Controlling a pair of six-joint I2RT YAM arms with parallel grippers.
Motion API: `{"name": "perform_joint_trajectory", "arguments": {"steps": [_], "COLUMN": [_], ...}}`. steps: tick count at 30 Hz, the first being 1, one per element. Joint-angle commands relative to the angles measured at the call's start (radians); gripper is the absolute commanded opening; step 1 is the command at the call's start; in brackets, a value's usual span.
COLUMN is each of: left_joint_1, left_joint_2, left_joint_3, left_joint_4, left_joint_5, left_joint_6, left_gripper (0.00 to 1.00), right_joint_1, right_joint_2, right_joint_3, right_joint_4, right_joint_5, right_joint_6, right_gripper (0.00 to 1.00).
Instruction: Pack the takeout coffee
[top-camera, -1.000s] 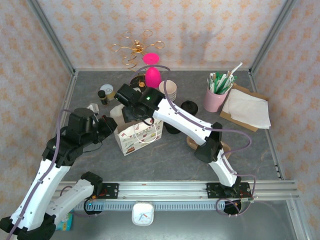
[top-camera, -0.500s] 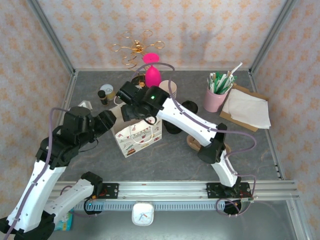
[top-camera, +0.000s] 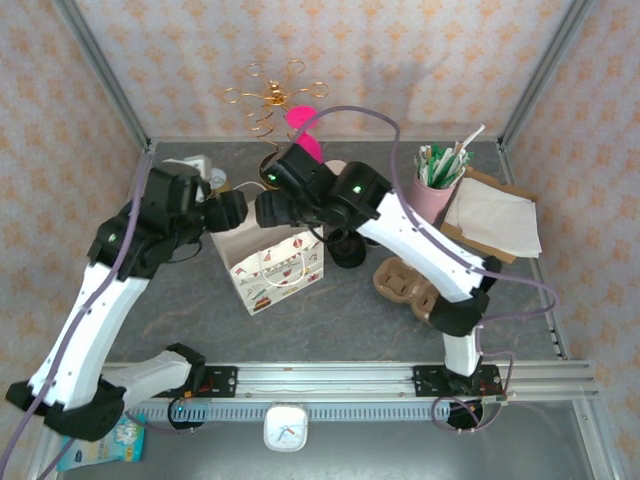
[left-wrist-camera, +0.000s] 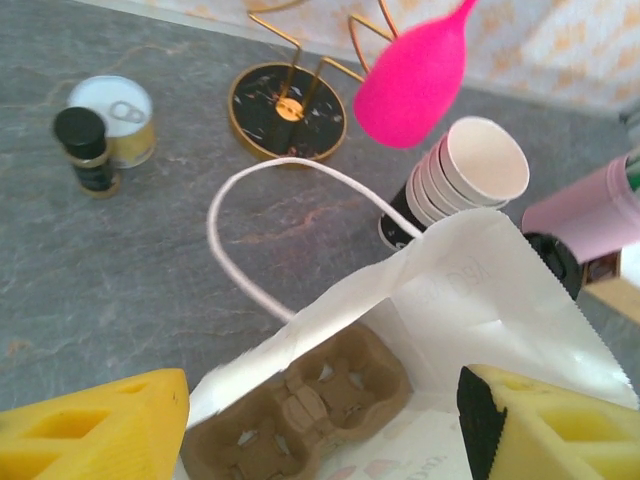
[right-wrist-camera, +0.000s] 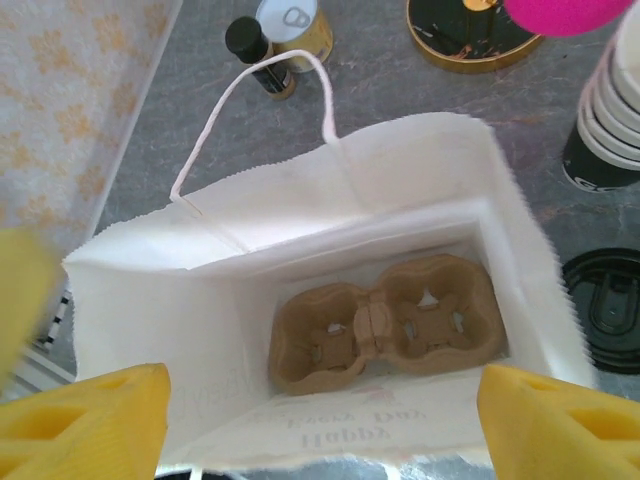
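Observation:
A white paper bag (top-camera: 275, 262) stands open in the middle of the table. A brown pulp cup carrier (right-wrist-camera: 385, 325) lies flat on its bottom with both wells empty, and the same carrier (left-wrist-camera: 300, 410) shows under the bag's rim in the left wrist view. The takeout coffee is out of view. My left gripper (top-camera: 232, 212) hangs open above the bag's left rim, its yellow fingers (left-wrist-camera: 100, 420) holding nothing. My right gripper (top-camera: 270, 208) hovers open over the bag's mouth, fingers (right-wrist-camera: 560, 420) wide apart and empty.
A second pulp carrier (top-camera: 405, 283) sits right of the bag, beside a loose black lid (right-wrist-camera: 605, 295). Behind stand stacked cream cups (left-wrist-camera: 475, 170), a gold stand (top-camera: 270, 95), a tin (left-wrist-camera: 112, 115) and a small bottle (left-wrist-camera: 85, 148). A pink straw cup (top-camera: 432, 190) and napkins (top-camera: 492, 215) are far right.
My left gripper has opened, let go of the bag's left edge and risen toward the back. The right gripper has opened a little wider and shifted right above the bag.

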Motion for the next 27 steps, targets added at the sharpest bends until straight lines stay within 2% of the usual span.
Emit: {"name": "perform_joint_trajectory", "arguments": {"steps": [1, 6, 9, 12, 14, 20, 22, 25, 27], "left_joint_1": [-0.005, -0.005, -0.004, -0.004, -0.005, -0.004, -0.005, -0.005, -0.005], "left_joint_2": [0.076, 0.192, 0.242, 0.273, 0.282, 0.330, 0.334, 0.324, 0.321], "left_joint_3": [0.053, 0.126, 0.130, 0.145, 0.136, 0.127, 0.136, 0.121, 0.107], "left_joint_4": [0.035, -0.002, -0.023, -0.025, -0.015, -0.059, -0.063, -0.055, -0.067], "left_joint_5": [0.084, 0.056, 0.090, 0.164, 0.167, 0.130, 0.113, 0.119, 0.100], "left_joint_6": [0.150, 0.220, 0.264, 0.292, 0.296, 0.307, 0.298, 0.289, 0.272], "left_gripper": [0.75, 0.76, 0.75, 0.70, 0.69, 0.57, 0.46, 0.39, 0.28], "right_joint_1": [-0.010, -0.021, -0.029, -0.030, -0.031, -0.031, -0.031, -0.032, -0.030], "right_joint_2": [-0.087, -0.185, -0.219, -0.225, -0.219, -0.222, -0.219, -0.214, -0.212], "right_joint_3": [-0.068, -0.215, -0.273, -0.292, -0.292, -0.315, -0.317, -0.313, -0.313], "right_joint_4": [0.012, 0.055, 0.088, 0.102, 0.102, 0.118, 0.119, 0.120, 0.125], "right_joint_5": [0.038, 0.057, 0.049, 0.038, 0.036, 0.036, 0.041, 0.044, 0.038], "right_joint_6": [0.051, 0.080, 0.087, 0.085, 0.081, 0.075, 0.071, 0.066, 0.062], "right_gripper": [0.80, 0.80, 0.80, 0.80, 0.80, 0.80, 0.80, 0.80, 0.80]}}
